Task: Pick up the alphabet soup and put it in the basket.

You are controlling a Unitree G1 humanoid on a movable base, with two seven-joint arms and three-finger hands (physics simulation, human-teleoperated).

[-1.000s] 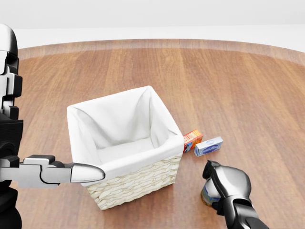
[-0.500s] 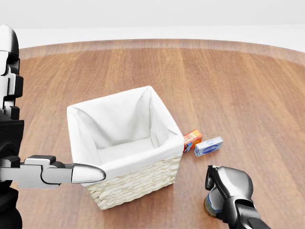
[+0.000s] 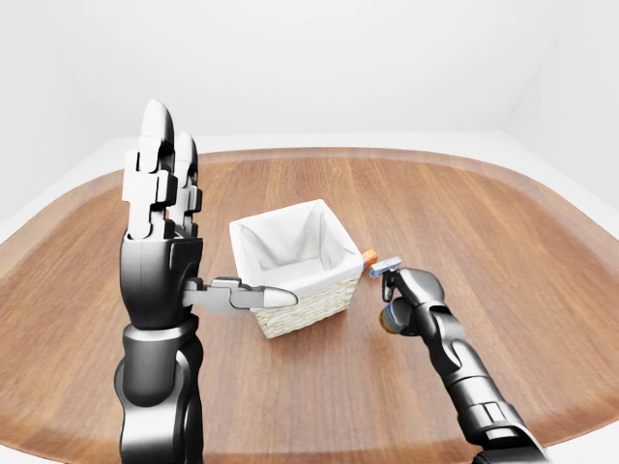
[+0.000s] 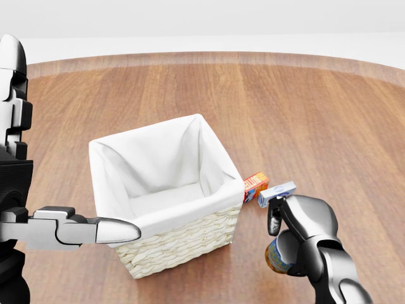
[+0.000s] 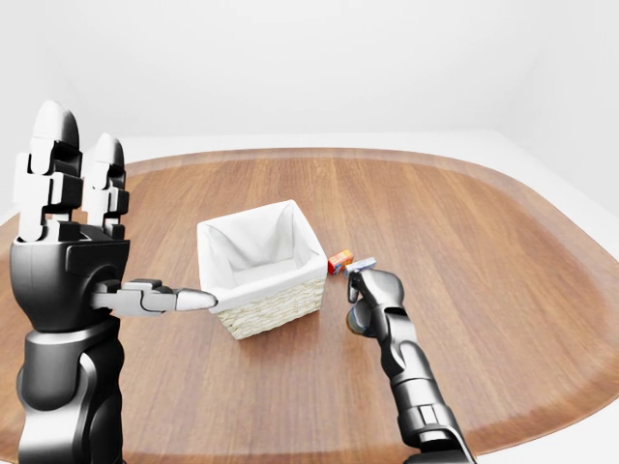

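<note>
Fingers of the left hand stood straight up and close together at the left side of the tabletop, holding nothing, with one digit stretched sideways until its tip overlapped the near left rim of the basket in the head view. That was the first risk, in my judgement — a hand parked so close to the opening could be clipped by anything carried in from the right, or could nudge the light wicker wall and shift the target.

The basket stood near the middle of the tabletop, white liner open and nothing visible inside. Just beside its right wall lay a small orange box, and next to that a white and blue box; both sat on the path from the can to the opening and could be swept aside by a low carry.

Toward the near right edge, the right hand was closed round the alphabet soup, the can showing under the fingers and apparently clear of the wood — though contact below it was hard to judge. Much of the can protruded beneath the grip, so it might slip or tilt out, and a carry too low would strike the basket's rim.
</note>
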